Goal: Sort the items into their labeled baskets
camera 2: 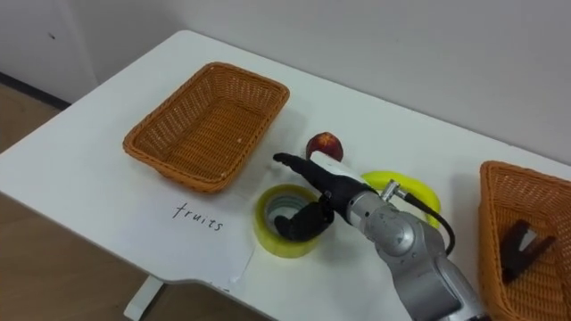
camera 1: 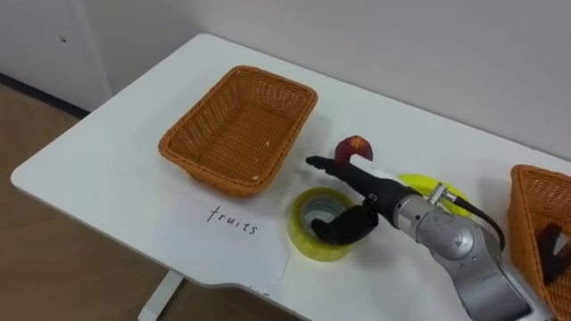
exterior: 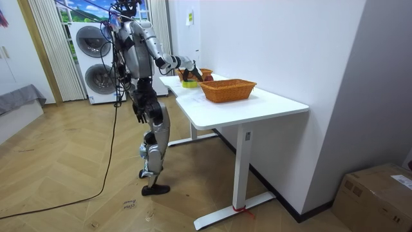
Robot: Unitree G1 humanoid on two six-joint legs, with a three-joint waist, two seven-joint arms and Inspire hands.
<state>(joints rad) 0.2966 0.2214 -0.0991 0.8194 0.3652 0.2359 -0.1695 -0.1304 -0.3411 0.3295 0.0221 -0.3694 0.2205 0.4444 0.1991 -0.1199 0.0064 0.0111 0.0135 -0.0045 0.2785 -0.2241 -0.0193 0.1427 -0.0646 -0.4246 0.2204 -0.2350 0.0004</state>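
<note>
My right hand [camera 1: 357, 203] lies over a yellow tape roll [camera 1: 308, 241] that sits flat on the white table [camera 1: 116, 169]. The fingers point straight out past a red fruit [camera 2: 325, 145]; the thumb curls down into the roll's hole. The empty wicker basket [camera 1: 239, 127] at the left stands above a paper labelled for fruit. A second wicker basket [camera 2: 500, 209] at the right edge holds a black item [camera 2: 522, 248]. In the room view my left hand [exterior: 138, 111] hangs by my hip.
A flat yellow object [camera 2: 406, 185] lies behind my right forearm, partly hidden by it. The table stands against a white wall. In the room view I stand at the table's long side, with washing machines [exterior: 93, 55] behind me.
</note>
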